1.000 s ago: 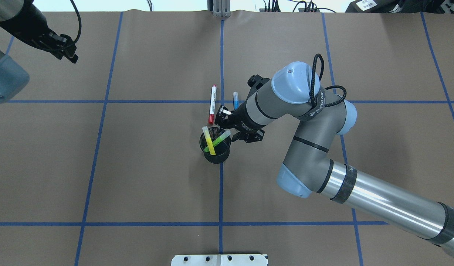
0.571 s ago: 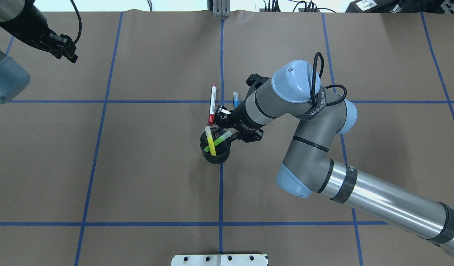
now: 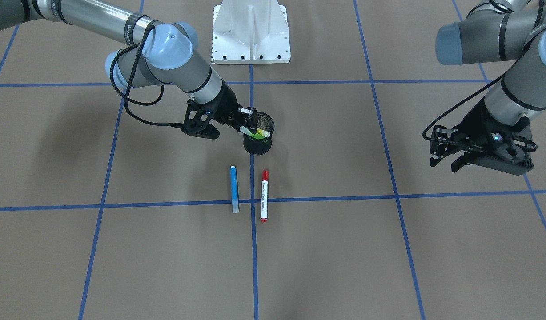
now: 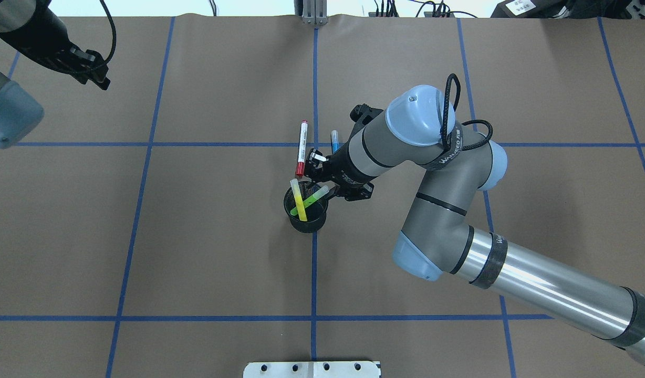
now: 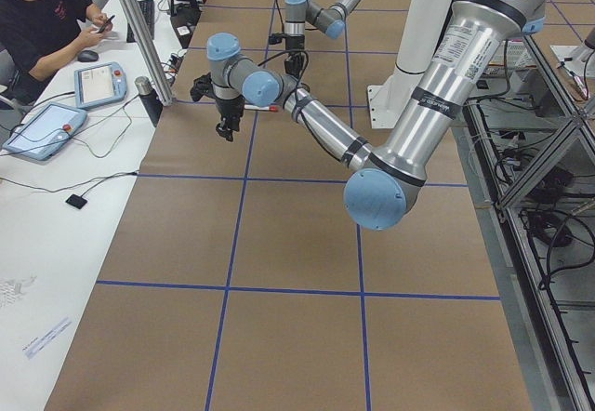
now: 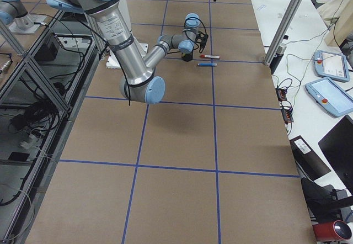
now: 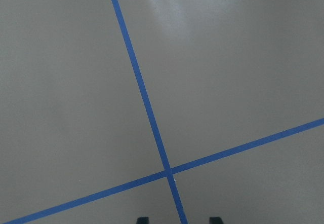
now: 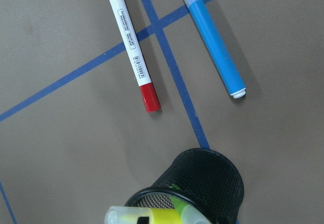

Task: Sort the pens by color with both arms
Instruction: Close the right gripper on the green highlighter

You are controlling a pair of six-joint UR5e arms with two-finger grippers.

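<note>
A black mesh cup [image 4: 307, 220] stands at the table's middle and holds the neon yellow pen [image 4: 298, 199] and the neon green pen [image 4: 312, 198], crossed, tops sticking out. My right gripper [image 4: 318, 173] is open at the cup's rim [image 3: 259, 144], its fingers by the pen tops; one fingertip shows in front of the yellow pen [image 8: 162, 216]. I cannot tell if it touches. The blue pen [image 3: 233, 189] and the white pen with red ends [image 3: 264, 195] lie side by side on the table beyond the cup. My left gripper [image 3: 446, 155] is open and empty, far off at the table's left.
Blue tape lines [image 4: 314, 262] divide the brown table into squares. The white pedestal base [image 3: 250, 31] stands at the robot's side. A person [image 5: 46, 20] sits at a side desk with tablets beyond the far edge.
My right gripper has barely moved, staying beside the cup. The yellow pen's top shifted a little. The left arm has barely moved.
</note>
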